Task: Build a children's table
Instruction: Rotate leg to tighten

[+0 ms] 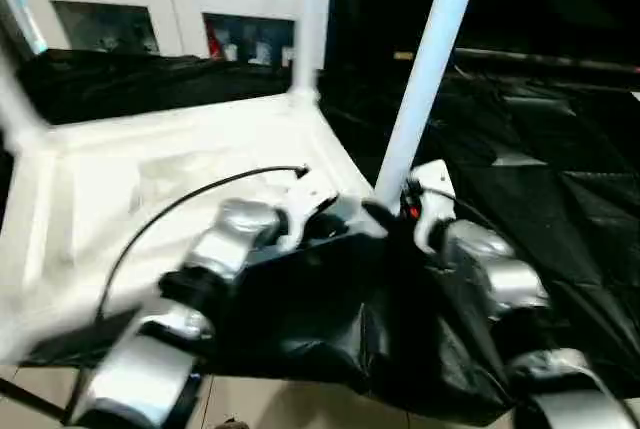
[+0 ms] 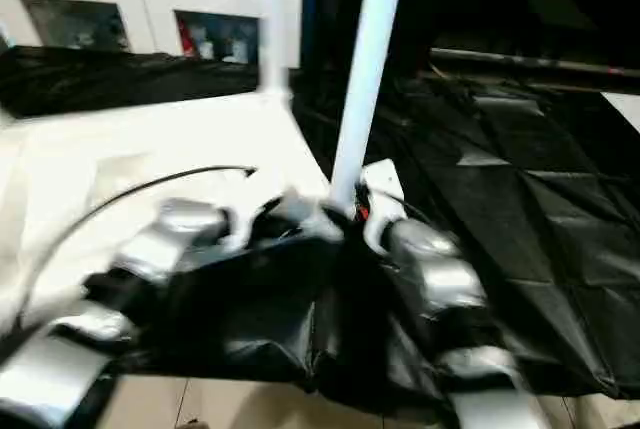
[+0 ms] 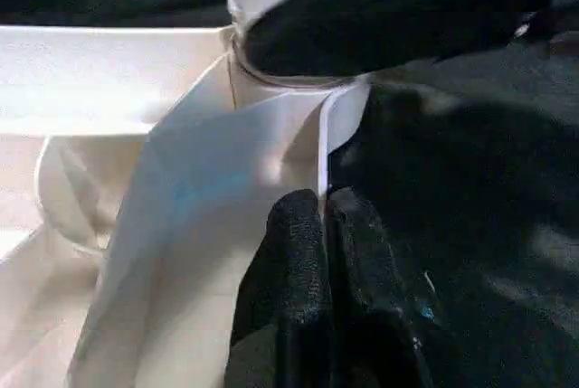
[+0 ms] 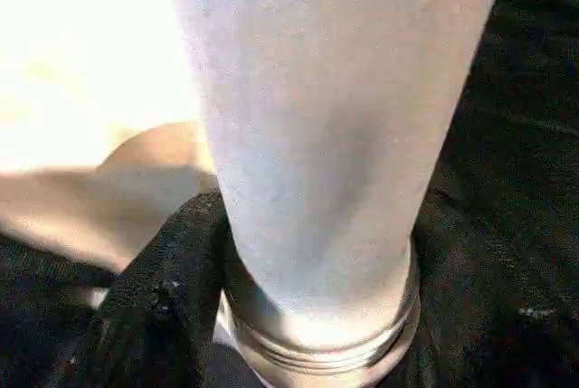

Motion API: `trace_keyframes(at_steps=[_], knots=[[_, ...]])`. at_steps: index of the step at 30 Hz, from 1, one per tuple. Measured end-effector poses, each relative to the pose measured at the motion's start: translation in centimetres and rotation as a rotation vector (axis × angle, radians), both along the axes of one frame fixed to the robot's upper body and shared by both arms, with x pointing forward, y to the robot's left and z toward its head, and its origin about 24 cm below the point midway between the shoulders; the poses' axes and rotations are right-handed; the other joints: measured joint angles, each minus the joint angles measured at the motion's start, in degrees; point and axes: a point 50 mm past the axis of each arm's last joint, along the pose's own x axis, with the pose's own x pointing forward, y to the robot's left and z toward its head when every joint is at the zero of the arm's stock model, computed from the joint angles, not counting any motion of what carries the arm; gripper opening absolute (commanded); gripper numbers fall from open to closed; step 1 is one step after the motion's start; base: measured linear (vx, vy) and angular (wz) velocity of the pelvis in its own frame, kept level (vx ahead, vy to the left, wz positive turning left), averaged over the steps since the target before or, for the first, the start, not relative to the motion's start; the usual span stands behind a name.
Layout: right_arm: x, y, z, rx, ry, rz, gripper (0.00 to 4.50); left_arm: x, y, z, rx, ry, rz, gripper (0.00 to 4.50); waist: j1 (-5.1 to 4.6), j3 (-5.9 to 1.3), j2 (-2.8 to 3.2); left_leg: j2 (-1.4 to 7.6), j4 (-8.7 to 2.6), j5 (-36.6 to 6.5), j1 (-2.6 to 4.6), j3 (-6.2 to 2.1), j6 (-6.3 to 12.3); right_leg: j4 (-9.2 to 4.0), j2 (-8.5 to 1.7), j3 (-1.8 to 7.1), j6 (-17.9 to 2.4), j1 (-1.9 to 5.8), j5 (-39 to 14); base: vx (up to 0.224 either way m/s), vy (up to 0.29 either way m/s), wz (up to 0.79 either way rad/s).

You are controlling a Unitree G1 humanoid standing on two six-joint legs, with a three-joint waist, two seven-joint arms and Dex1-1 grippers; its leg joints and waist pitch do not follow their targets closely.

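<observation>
White leg stands at tabletop corner, seemingly between both grippers.

leg top cropped, tabletop left edge cropped

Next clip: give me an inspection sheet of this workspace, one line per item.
Surface: black sheeting spread under the work.
Job's things: white tabletop lies underside up; one leg stands in the near corner socket, another leg at the far corner.
Clutter: nothing seen.
Claws: left claw shut, at the tabletop's corner rim; right claw around the base of the near leg, a black finger against it.
Cables: black cable arcs over the tabletop.
Surroundings: white cabinet with glass doors behind.
</observation>
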Motion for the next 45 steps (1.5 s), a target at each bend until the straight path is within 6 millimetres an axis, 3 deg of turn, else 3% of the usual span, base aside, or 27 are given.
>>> trace_keyframes(at_steps=[3,5,10,15,23,32,33,45], knots=[[0.1,0.5,-0.1,-0.007,-0.007,-0.040,2.66,0.0,-0.3,-0.2,-0.001,0.005,0.016,0.00,0.01,-0.26,0.12,0.00,-0.02,0.0,0.00,0.00,0.00,-0.04,0.00,0.00,0.0,0.02,0.0,0.000,0.000,0.00],[0.1,0.6,-0.1,-0.007,-0.010,-0.046,3.22,0.0,-0.4,-0.2,-0.001,0.007,0.017,0.00,-0.05,-0.30,0.18,-0.03,-0.02,0.0,0.00,0.01,0.00,-0.07,0.00,0.03,0.1,0.02,0.0,0.000,0.000,0.00],[0.0,0.8,-0.1,-0.018,-0.016,-0.028,3.70,0.0,-0.4,-0.2,0.002,0.006,0.020,0.00,-0.13,-0.30,0.18,-0.03,-0.07,0.0,0.00,0.00,0.00,-0.07,0.00,0.02,0.3,0.01,-0.2,0.000,0.000,0.00],[-0.7,-1.0,0.1,-0.085,-0.033,0.161,3.70,-0.1,0.3,0.0,-0.002,0.018,-0.047,0.00,0.04,-0.28,0.18,-0.02,-0.16,0.0,-0.06,0.00,0.00,-0.12,0.00,0.00,0.3,-0.02,-0.2,0.000,0.000,0.00],[-3.1,-3.2,0.9,-0.092,-0.035,0.504,3.70,-1.3,3.6,0.6,0.004,0.062,-0.271,0.00,-0.21,-0.21,0.15,0.02,-0.35,0.0,-0.14,0.01,0.04,-0.11,0.07,-0.06,0.1,-0.21,-0.4,0.000,0.000,0.00],[-4.5,-2.8,1.8,-0.028,-0.024,0.739,3.70,-2.8,4.9,0.6,-0.018,0.135,-0.432,0.00,0.58,-0.11,0.22,0.04,-0.31,0.0,-0.09,0.05,0.05,-0.08,0.01,-0.10,0.0,-0.21,-0.4,0.000,0.000,0.00],[-4.6,-2.8,1.7,-0.029,-0.017,0.750,3.46,-2.8,5.0,0.6,-0.018,0.138,-0.433,0.00,0.58,-0.11,0.22,0.03,-0.30,0.0,-0.09,0.05,0.04,-0.07,0.01,-0.09,0.0,-0.21,-0.4,0.000,0.000,0.00],[-4.8,-3.0,1.9,-0.048,-0.013,0.780,2.48,-3.0,5.4,0.6,-0.016,0.156,-0.451,0.00,0.55,-0.07,0.13,0.04,-0.30,0.0,-0.09,0.05,0.04,-0.07,0.01,-0.09,0.0,-0.21,-0.4,0.000,0.000,0.00]])
